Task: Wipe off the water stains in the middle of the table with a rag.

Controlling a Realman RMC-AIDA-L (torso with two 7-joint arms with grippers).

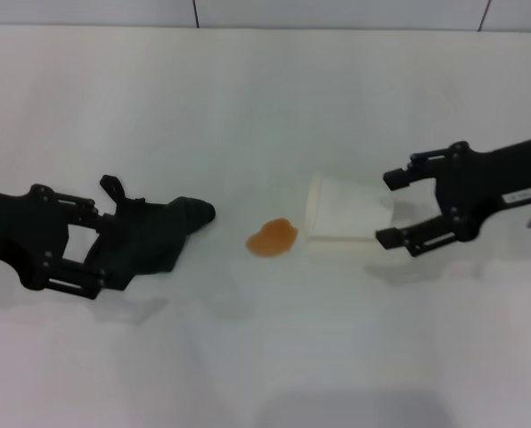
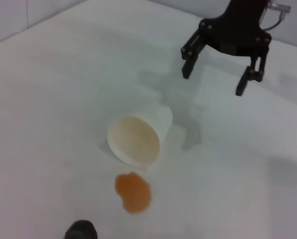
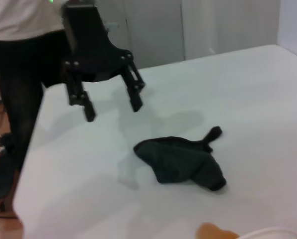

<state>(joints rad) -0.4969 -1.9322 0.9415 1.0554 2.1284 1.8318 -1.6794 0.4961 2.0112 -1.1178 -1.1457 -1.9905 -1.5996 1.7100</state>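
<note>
1. Table [image 1: 265, 107]: broad white surface carrying everything in view.
2. Water stains [image 1: 273, 237]: one small orange-brown blotch near the middle of the table, irregular oval, apart from the cloth on its left and just beside the mouth of the cup on its right.
3. Rag [image 1: 163, 234]: dark green-black cloth lying flat on the table to the left of the blotch. Its long axis runs left to right, with a narrow rounded tip pointing toward the blotch; a small tab projects from it in the right wrist view.
4. Left gripper [image 3: 110, 102]: above the rag's left portion, fingers spread wide and holding nothing. The right wrist view shows open air between the fingertips and the cloth, so there is no grasp yet.
5. Right gripper [image 1: 392, 207]: on the right side of the table, fingers spread apart and empty, held in the air clear of the cup; they do not touch it.
6. Paper cup [image 1: 346, 210]: white, tipped on its side, mouth facing left toward the blotch.
7. Governing relation: the rag lies directly under the left gripper, and the blotch lies to the right of the rag along the cloth's own long axis. The left arm is judged the nearer one to take the cloth, with a rightward sweep to follow.
</note>
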